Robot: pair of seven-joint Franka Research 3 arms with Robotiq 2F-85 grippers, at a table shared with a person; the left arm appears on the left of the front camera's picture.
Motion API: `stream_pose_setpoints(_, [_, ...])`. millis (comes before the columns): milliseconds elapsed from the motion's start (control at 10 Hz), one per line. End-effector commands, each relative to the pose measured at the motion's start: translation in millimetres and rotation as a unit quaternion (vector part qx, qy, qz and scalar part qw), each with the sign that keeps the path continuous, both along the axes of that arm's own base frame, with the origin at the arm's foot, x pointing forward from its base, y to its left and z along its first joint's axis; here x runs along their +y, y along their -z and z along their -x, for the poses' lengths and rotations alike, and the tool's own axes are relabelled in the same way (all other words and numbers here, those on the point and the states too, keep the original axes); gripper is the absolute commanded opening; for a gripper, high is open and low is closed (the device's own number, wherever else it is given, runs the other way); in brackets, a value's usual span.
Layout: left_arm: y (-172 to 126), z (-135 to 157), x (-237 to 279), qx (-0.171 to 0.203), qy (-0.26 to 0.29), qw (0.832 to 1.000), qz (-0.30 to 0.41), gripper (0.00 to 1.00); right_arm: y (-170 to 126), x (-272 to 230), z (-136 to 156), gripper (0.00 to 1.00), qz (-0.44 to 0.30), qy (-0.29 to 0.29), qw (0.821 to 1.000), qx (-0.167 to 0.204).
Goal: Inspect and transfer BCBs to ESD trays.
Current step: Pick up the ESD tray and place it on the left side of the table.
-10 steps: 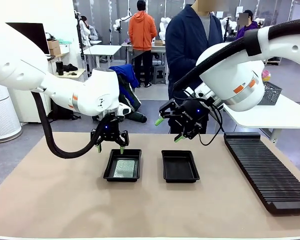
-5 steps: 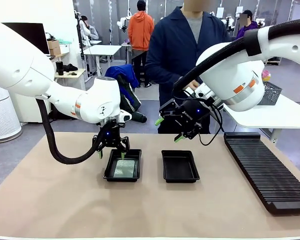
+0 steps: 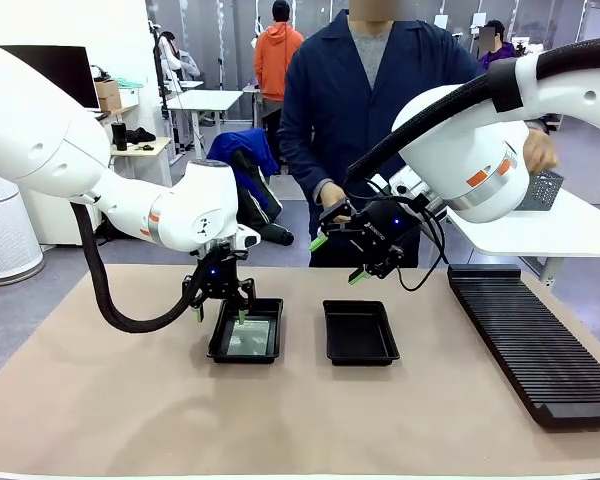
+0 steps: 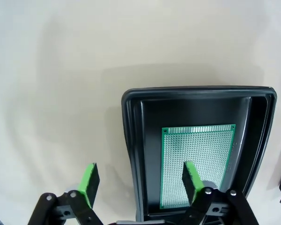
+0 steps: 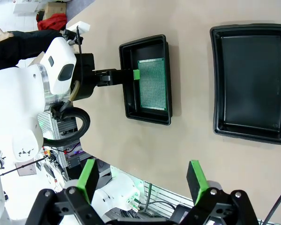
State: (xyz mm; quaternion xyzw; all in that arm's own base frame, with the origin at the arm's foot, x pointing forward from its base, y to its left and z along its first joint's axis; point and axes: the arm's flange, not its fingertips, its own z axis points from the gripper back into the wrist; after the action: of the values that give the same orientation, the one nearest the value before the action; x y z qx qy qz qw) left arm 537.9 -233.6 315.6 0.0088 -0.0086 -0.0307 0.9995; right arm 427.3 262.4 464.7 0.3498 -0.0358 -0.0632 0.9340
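Observation:
Two black ESD trays lie mid-table. In the left tray [image 3: 217, 345] [image 4: 131, 136] [image 5: 129, 93] lies a green speckled BCB [image 3: 250, 338] [image 4: 196, 159] [image 5: 153, 84], flat on the floor. My left gripper [image 3: 221, 313] [image 4: 139, 166] is open and straddles this tray's rim, one green finger over the board and the other outside the wall. Nothing lies in the right tray [image 3: 360, 332] [image 5: 250, 79]. My right gripper [image 3: 338, 260] [image 5: 141, 173] hovers open above and behind it, holding nothing.
A long black ribbed rack [image 3: 535, 345] runs along the right side of the table. A person [image 3: 370, 100] stands at the far edge, one hand [image 3: 332, 195] just behind my right gripper, the other by a grey wire basket [image 3: 545, 188].
My left gripper has come down from above the left tray to its rim, with one finger now inside. The person has stepped closer to the table. The right arm has held still.

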Motion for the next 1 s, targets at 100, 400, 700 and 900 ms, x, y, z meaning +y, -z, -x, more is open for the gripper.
stream_pose_setpoints(100, [6.2,2.6,0.4,-0.009,-0.010,1.000,0.006,0.79,0.0,1.9,-1.7,1.00,0.002,-0.001,1.000,0.001])
stream_pose_setpoints(400, [8.7,3.0,1.9,-0.005,-0.010,1.000,0.013,0.64,0.0,1.9,-1.7,1.00,0.002,-0.001,1.000,0.001])
stream_pose_setpoints(700, [7.6,4.1,5.0,-0.007,-0.014,1.000,0.015,0.46,0.0,1.9,-1.7,1.00,0.002,-0.001,1.000,0.001])
stream_pose_setpoints(900, [6.6,5.7,10.4,-0.006,-0.018,1.000,0.017,0.34,0.0,1.9,-1.7,1.00,0.002,-0.001,1.000,0.001])
